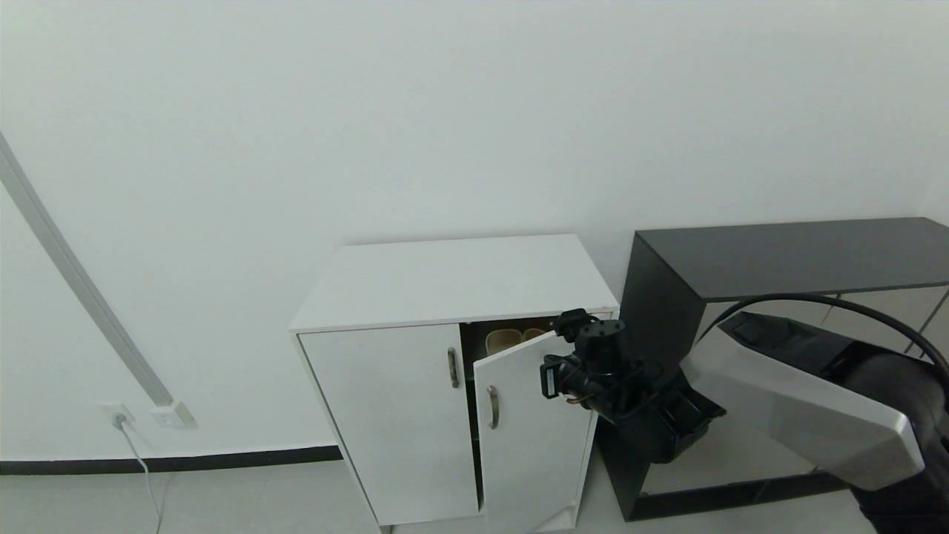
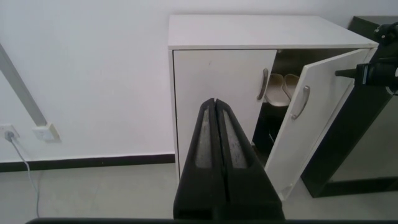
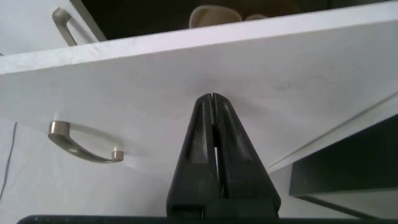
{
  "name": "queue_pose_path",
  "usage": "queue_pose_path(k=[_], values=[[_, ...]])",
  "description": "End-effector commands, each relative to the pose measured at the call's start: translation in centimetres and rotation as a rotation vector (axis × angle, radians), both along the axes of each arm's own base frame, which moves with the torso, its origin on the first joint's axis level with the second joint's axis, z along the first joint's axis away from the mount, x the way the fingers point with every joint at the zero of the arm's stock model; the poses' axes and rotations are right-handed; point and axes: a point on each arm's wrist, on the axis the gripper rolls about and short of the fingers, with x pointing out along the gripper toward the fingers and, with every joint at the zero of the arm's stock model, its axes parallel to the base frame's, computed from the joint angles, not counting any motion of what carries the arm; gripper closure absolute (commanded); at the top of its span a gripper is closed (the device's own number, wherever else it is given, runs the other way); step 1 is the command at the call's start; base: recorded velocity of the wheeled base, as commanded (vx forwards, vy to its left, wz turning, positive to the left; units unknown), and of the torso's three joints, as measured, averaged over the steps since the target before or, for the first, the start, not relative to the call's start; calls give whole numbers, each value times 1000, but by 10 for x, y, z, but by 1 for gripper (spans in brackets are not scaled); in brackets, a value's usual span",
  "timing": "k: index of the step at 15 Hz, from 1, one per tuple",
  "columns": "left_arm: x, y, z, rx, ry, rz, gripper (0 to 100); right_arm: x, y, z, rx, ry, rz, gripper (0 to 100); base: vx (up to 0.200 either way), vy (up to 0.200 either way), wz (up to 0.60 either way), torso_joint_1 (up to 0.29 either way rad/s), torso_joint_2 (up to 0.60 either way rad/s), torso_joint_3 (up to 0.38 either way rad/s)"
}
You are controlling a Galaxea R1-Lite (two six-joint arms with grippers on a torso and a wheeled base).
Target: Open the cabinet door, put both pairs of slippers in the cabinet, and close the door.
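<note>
the cabinet's (image 1: 460, 278) right door (image 1: 530, 437) stands ajar, hinged at 3 o'clock, its free edge and handle (image 1: 492, 406) at 9 o'clock. pale slippers (image 1: 504, 340) show on the upper shelf through the gap; i cannot tell how many pairs.

the right gripper (image 3: 214, 98), fingers pressed together with nothing between them, meets the door's outer face near its top edge, toward the hinge side. closing likely means pushing toward 12 o'clock. so close to the hinge the leverage is poor, and contact nearer the handle would serve better.

the left door (image 1: 393, 415) is closed. the left gripper (image 2: 215, 102), also pinched closed and empty, hangs well back. a black table (image 1: 786, 256) stands just beside the cabinet at 3 o'clock, crowding the right arm.
</note>
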Motion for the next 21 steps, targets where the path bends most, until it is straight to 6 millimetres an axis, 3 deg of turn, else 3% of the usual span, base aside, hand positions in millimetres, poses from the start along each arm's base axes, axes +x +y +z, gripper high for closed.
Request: queue_pose_path(k=[1,10,21], values=[[0,0,0,-1,1,1,100,9,1,-3,8,-13,-8,100,0,0,0,0,0,0],[0,0,0,-1,1,1,100,33,2,1,25,-40,-32,100,0,0,0,0,0,0],[0,0,0,-1,1,1,100,44,4,-2,31,-49,-41,100,0,0,0,0,0,0]])
